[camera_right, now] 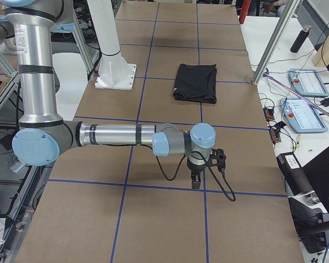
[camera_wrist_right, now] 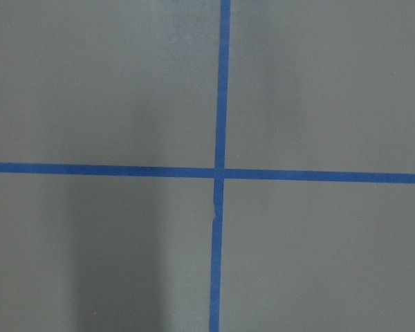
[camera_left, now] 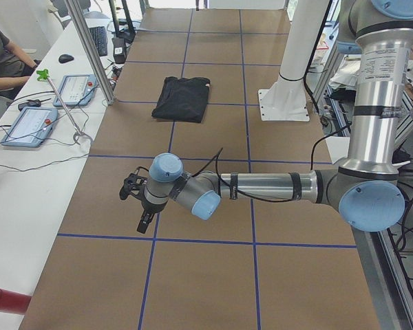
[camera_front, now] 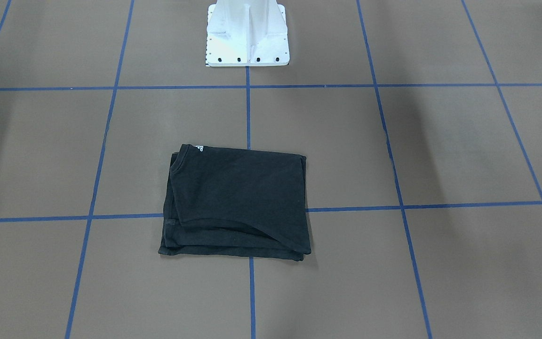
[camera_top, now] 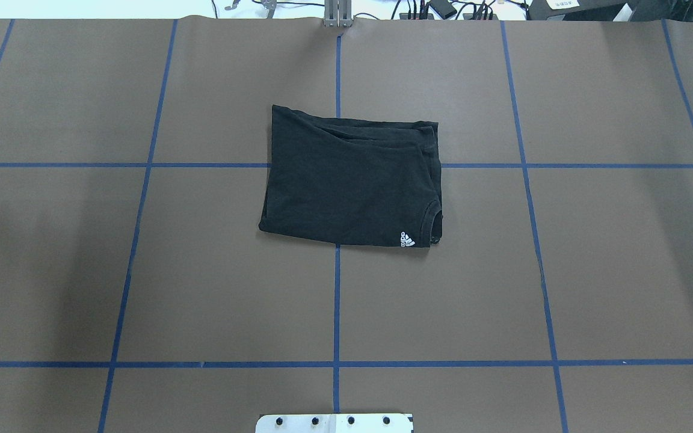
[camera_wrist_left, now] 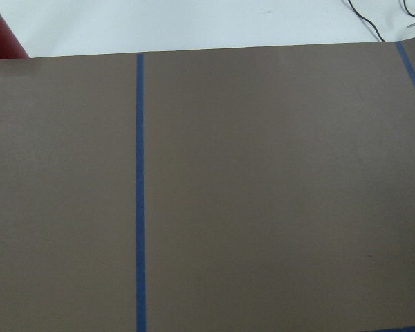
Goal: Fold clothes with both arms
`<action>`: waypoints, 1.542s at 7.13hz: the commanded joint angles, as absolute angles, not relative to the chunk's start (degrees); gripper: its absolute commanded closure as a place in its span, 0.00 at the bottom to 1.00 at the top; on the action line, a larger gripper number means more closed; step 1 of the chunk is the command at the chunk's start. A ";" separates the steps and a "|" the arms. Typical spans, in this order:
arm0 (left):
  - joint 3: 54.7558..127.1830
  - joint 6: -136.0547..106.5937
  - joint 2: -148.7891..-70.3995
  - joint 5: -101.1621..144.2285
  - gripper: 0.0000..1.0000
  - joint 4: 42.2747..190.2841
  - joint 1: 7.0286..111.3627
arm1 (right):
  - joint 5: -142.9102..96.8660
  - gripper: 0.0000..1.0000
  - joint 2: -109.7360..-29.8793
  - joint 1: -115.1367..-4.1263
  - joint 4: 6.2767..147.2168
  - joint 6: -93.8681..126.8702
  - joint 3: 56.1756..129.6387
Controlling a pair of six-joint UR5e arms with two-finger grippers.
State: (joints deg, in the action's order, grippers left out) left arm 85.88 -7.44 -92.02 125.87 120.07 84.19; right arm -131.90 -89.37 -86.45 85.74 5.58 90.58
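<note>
The black T-shirt (camera_front: 238, 202) lies folded into a rectangle at the table's middle, with a small white logo at one corner. It also shows in the overhead view (camera_top: 352, 180) and small in both side views (camera_left: 182, 98) (camera_right: 196, 82). My left gripper (camera_left: 144, 223) hangs over bare table far from the shirt, towards the table's left end. My right gripper (camera_right: 196, 178) hangs likewise towards the right end. Both show only in the side views, so I cannot tell whether they are open or shut. The wrist views show brown table and blue tape, and the left one also a white surface with cables and a red object.
The white base pedestal (camera_front: 247, 35) stands at the robot's side of the table. Blue tape lines (camera_top: 337, 300) divide the brown surface. Control tablets (camera_left: 27, 124) and cables lie on the white bench along the far edge, where a person (camera_left: 3, 58) sits.
</note>
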 commanded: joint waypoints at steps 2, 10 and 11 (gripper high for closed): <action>92.00 3.42 -91.50 125.68 0.00 103.83 85.52 | -132.19 0.00 -93.07 -86.75 86.22 5.45 92.81; 92.64 3.52 -90.79 126.39 0.00 98.00 85.25 | -134.47 0.00 -93.43 -88.33 96.15 5.45 99.93; 92.20 3.52 -90.79 126.39 0.00 98.17 85.25 | -134.47 0.00 -93.43 -88.24 96.15 5.45 99.76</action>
